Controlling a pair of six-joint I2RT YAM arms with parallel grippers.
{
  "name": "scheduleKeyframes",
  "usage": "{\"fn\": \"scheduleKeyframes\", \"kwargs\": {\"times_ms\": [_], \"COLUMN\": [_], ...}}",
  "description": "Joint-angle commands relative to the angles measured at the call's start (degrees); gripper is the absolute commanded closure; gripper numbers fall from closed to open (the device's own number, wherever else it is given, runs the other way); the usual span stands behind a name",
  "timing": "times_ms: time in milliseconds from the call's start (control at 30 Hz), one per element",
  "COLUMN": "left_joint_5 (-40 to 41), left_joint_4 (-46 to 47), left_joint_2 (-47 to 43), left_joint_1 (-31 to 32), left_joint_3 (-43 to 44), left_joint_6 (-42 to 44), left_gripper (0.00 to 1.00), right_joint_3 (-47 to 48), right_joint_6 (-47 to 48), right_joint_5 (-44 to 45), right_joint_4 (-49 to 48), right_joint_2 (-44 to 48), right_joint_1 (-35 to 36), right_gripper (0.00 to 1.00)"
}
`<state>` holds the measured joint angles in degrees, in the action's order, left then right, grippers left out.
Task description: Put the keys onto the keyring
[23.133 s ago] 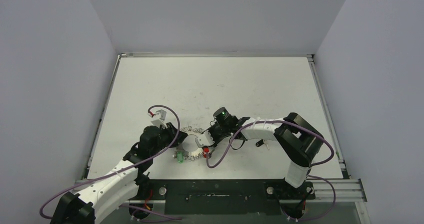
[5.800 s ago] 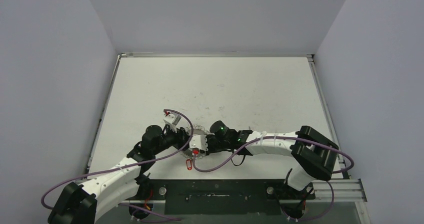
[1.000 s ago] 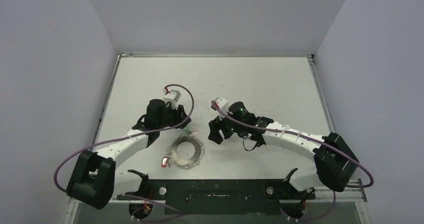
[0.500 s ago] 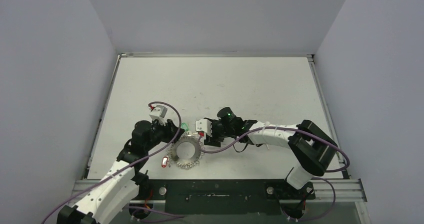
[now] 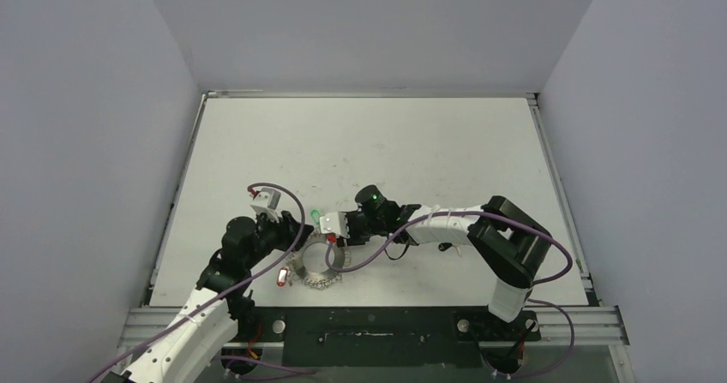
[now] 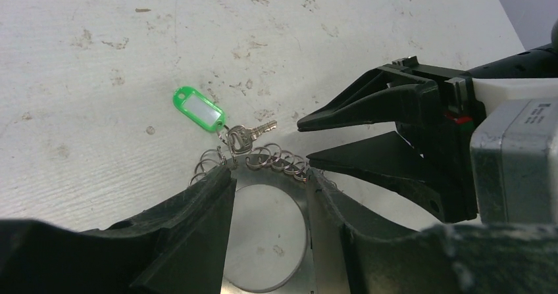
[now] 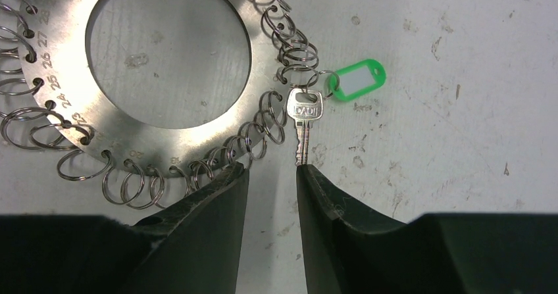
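Note:
The keyring (image 5: 319, 267) is a flat grey metal disc with a big hole and several small split rings round its edge. It lies on the table and also shows in the left wrist view (image 6: 314, 241) and the right wrist view (image 7: 66, 77). A green tag (image 7: 356, 80) and an all-silver key (image 7: 303, 120) hang on one split ring at its far edge. My left gripper (image 6: 270, 174) is open, its fingers straddling the disc's hole. My right gripper (image 7: 271, 170) is open beside the disc's edge, one fingertip at the silver key's blade tip. No black-headed key is clearly visible.
A small red tag (image 5: 282, 276) lies at the keyring's near left. A small dark object (image 5: 444, 247) lies by my right forearm; I cannot tell what it is. Purple cables loop over both arms. The two grippers face each other closely over the ring.
Both grippers were already at the keyring and have moved only a little. The ring has stayed put.

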<state>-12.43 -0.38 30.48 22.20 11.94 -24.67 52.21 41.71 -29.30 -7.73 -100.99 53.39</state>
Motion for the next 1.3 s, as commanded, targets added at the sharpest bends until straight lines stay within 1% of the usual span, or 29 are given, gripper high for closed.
{"fn": "scheduleKeyframes", "kwargs": {"times_ms": [0, 200, 600, 633, 700, 767, 933, 1100, 1267], "left_joint_5": [0.1, 0.0, -0.1, -0.1, -0.1, -0.1, 0.0, 0.0, -0.1], "left_joint_4": [1.5, 2.7, 2.7, 2.8, 2.9, 3.0, 3.0, 3.1, 3.2], "left_joint_2": [2.2, 4.0, 2.8, 2.7, 2.8, 2.7, 2.8, 2.7, 2.7], "left_joint_1": [0.2, 0.2, 0.3, 0.2, 0.3, 0.3, 0.2, 0.2, 0.2], "left_joint_3": [1.1, 1.4, 1.0, 1.0, 1.1, 1.1, 1.0, 0.8, 0.5], "left_joint_6": [-0.3, -0.6, -0.3, -0.3, -0.3, -0.2, -0.1, -0.2, -0.1], "left_gripper": [0.58, 0.58, 0.58, 0.58, 0.58, 0.57, 0.57, 0.57, 0.57], "right_joint_3": [0.4, -0.3, -1.2, -1.2, -1.1, -0.8, -0.8, -0.5, -1.9], "right_joint_6": [2.9, 3.4, 4.0, 4.1, 4.4, 4.6, 4.9, 6.0, 5.4], "right_joint_5": [0.5, 0.8, 0.5, 0.4, -0.1, -0.1, 0.1, 0.6, 1.6], "right_joint_4": [-2.6, -2.9, -1.6, -1.6, -1.1, -0.7, -0.9, 1.3, 0.8], "right_joint_2": [-0.4, -1.1, -1.2, -1.4, -1.8, -2.1, -2.6, -2.3, -0.5], "right_joint_1": [0.8, 1.0, 1.5, 1.6, 1.8, 2.0, 2.7, 2.8, 3.2], "right_gripper": [0.66, 0.66, 0.66, 0.66, 0.71, 0.72, 0.72, 0.72, 0.69]}}
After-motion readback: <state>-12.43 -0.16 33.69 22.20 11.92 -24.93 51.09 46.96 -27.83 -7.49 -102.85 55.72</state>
